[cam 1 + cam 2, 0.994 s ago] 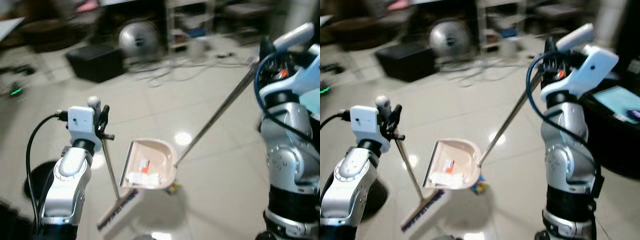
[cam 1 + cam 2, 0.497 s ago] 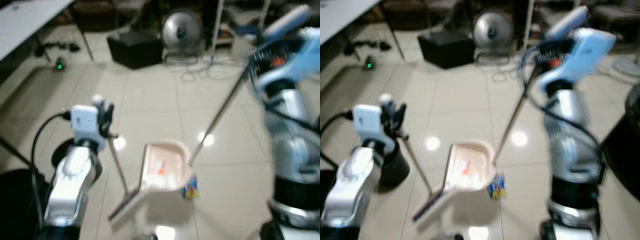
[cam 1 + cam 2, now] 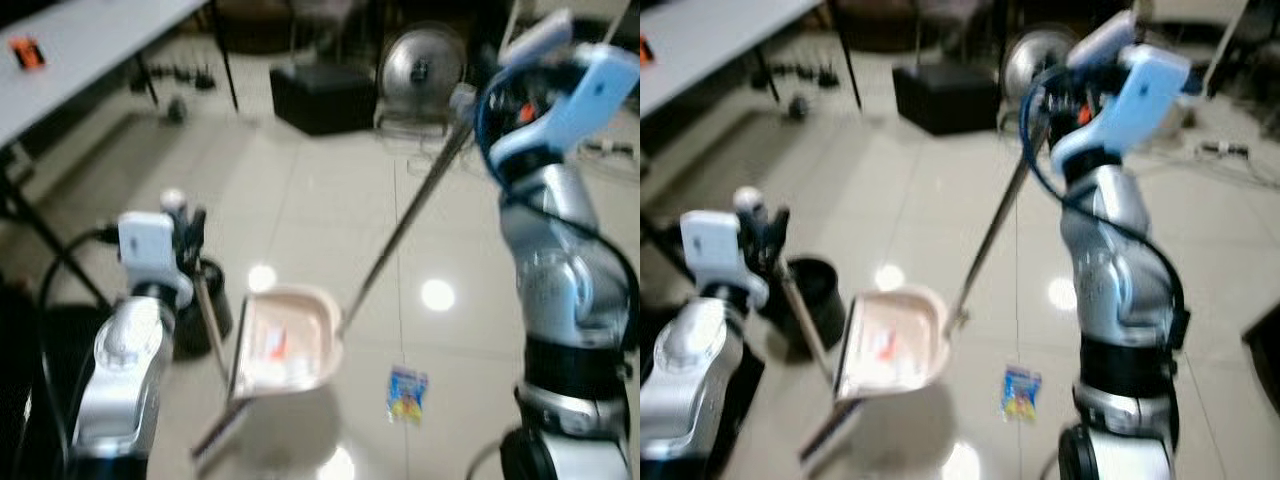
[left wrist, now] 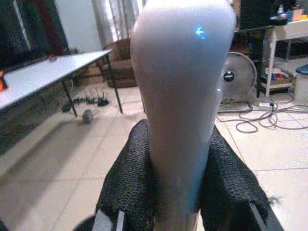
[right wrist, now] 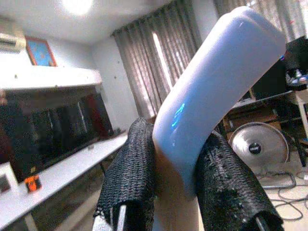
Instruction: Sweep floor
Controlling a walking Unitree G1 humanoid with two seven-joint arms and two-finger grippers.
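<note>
My left gripper (image 3: 186,226) is shut on the top of the broom handle (image 4: 183,86), whose thin shaft slopes down to the broom head (image 3: 220,436) on the floor. My right gripper (image 3: 482,98) is shut on the pale grip (image 5: 216,86) of the dustpan's long metal pole. The beige dustpan (image 3: 287,340) sits tilted beside the broom head, with white and orange scraps inside. A blue and yellow wrapper (image 3: 407,393) lies on the tiles, apart from the dustpan on its right.
A black bin (image 3: 208,318) stands just behind my left arm. A grey table (image 3: 80,50) fills the far left. A black box (image 3: 320,95), a floor fan (image 3: 420,68) and loose cables (image 3: 1230,160) lie at the back. Glossy tiles spread between.
The camera has swung, so the whole scene shifted. The wrapper, earlier at the dustpan's edge, now lies clear of it to the right. The black bin now shows more fully.
</note>
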